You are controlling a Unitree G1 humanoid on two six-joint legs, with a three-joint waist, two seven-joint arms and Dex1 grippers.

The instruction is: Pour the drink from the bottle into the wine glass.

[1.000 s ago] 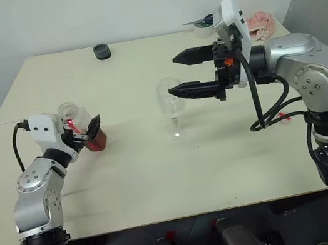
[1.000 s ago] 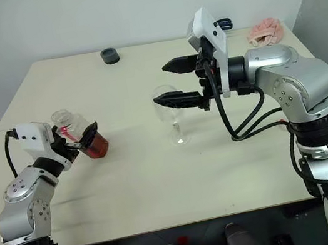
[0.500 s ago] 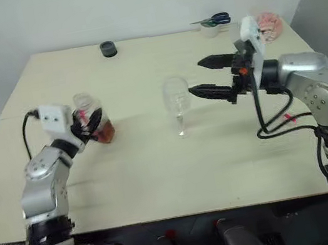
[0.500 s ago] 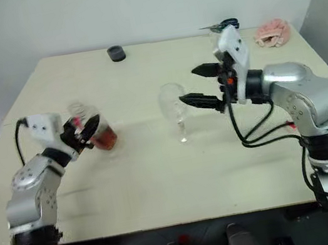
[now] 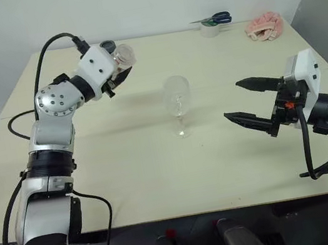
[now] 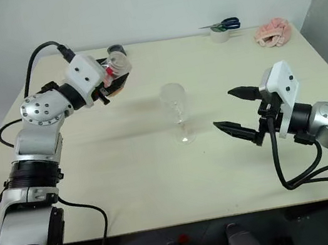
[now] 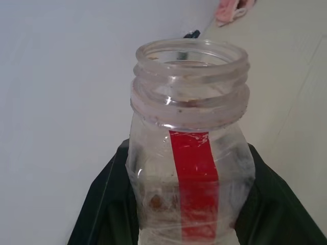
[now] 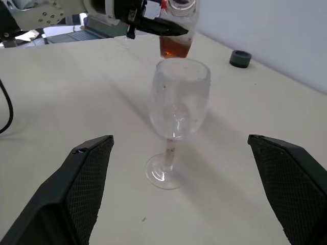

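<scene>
The bottle (image 7: 190, 153) is clear plastic with a red label strip, open at the mouth, with no cap on it. It is held up off the table (image 5: 128, 173) by the left pincer (image 5: 119, 74), whose black fingers are clamped on its mid-body. It looks light and a little slick, likely to give under a hard squeeze, so that middle grip on the squarish body seems sound. The drink (image 8: 175, 48), a small amber pool, sits in its base.

The wine glass (image 5: 178, 104) stands upright and empty mid-table, well apart from the bottle; thin-stemmed and fragile, it would tip easily at a knock.

The right pincer (image 5: 248, 101) hangs level beside the glass, its fingers spread wide on nothing.

Scissors (image 5: 217, 20), a tape roll (image 5: 211, 30), a pink cloth (image 5: 263, 24) and a small dark round object (image 8: 239, 57) lie at the far edge, out of the way.
</scene>
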